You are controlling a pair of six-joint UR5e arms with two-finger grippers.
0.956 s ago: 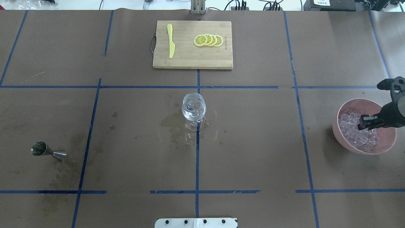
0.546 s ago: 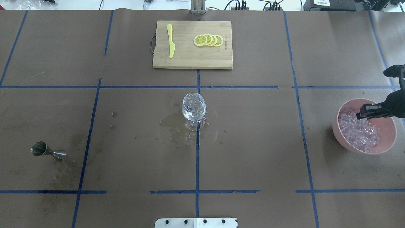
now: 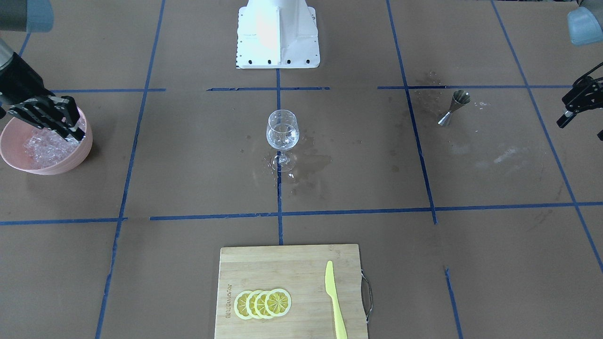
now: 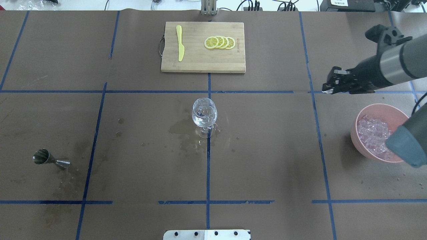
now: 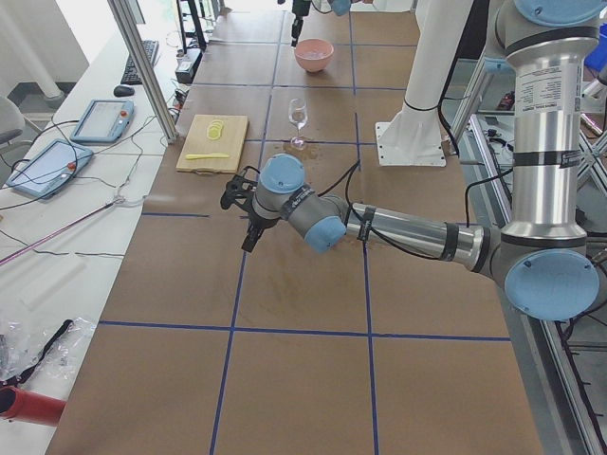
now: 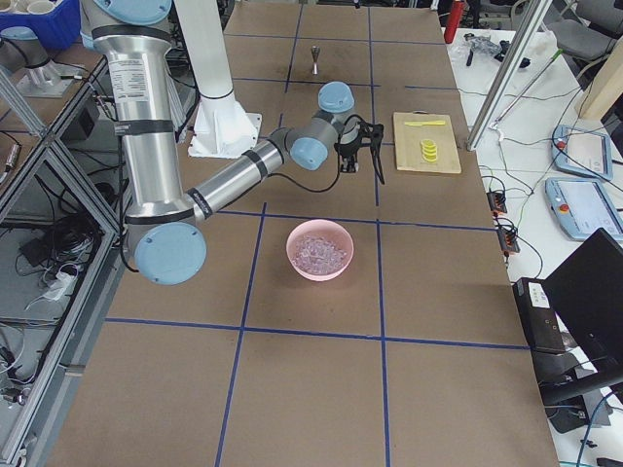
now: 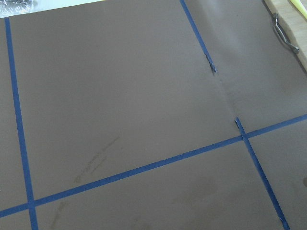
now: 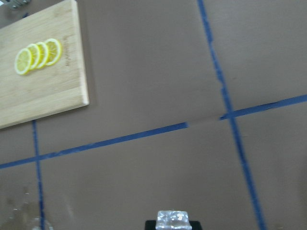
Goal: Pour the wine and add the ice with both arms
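Wine [image 3: 281,143] is sitting in the glass [image 3: 282,135], front view centre, so pouring is looking done; the left gripper [image 3: 578,113], right edge, is hanging spread, empty. Overhead, the right gripper [image 4: 328,86] is hovering upper right, past the bowl [image 4: 362,115] of ice [image 4: 372,131]. Its wrist view is showing a cube [image 8: 173,219] pinched, bottom centre, undelivered. Any cubes inside the glass are proving unreadable.

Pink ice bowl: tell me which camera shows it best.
Exterior right: the pink bowl sits whole and unobstructed, ice visible inside. Overhead, the right arm covers part of it; front-facing, the right gripper overlaps its rim; exterior left shows it small and far.
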